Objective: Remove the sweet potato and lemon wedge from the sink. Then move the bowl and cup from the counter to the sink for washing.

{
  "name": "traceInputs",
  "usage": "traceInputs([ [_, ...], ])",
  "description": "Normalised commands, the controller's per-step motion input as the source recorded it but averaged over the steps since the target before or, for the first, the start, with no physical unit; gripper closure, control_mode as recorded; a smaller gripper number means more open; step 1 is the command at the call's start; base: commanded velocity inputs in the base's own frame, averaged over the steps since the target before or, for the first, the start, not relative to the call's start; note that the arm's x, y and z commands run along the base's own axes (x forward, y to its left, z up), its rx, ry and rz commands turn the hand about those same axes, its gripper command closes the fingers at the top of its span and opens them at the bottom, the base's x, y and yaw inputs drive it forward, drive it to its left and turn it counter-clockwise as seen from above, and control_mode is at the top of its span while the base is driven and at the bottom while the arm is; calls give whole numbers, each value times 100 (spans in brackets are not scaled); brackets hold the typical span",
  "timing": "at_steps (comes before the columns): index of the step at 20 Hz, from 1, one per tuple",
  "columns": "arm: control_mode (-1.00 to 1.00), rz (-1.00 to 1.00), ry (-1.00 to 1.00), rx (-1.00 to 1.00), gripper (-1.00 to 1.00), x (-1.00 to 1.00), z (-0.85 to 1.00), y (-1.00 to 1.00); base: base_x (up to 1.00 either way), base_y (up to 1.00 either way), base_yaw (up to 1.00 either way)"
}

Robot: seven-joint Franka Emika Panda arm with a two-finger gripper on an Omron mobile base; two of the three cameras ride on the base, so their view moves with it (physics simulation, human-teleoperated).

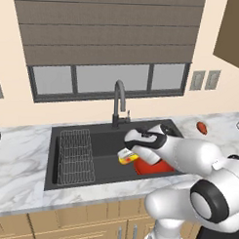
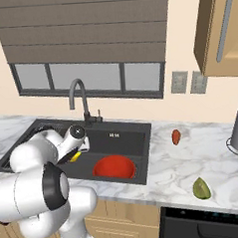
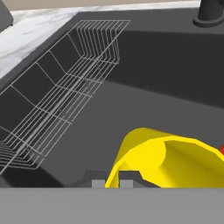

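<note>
The cup is cut off at the hand view's bottom and right edge. In the left base view the arm hides the upper part of the bowl, at 3 o'clock of the cup.

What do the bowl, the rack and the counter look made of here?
Bowl: glossy red, probably plastic or glazed ceramic; smooth with a soft sheen, so the look leaves it open. Rack: thin pale metal wire, seen as an open grid of rods. Counter: polished marble or a marble-look stone, white with grey veining.
</note>
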Motion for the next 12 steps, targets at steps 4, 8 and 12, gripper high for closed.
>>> traceInputs([
  [4,-100,0,0,-4,100,13,-12,10,0,0,0],
  [8,-100,0,0,-5,100,11,-10,10,0,0,0],
  [12,-100,0,0,-7,100,6,-14,9,0,0,0],
])
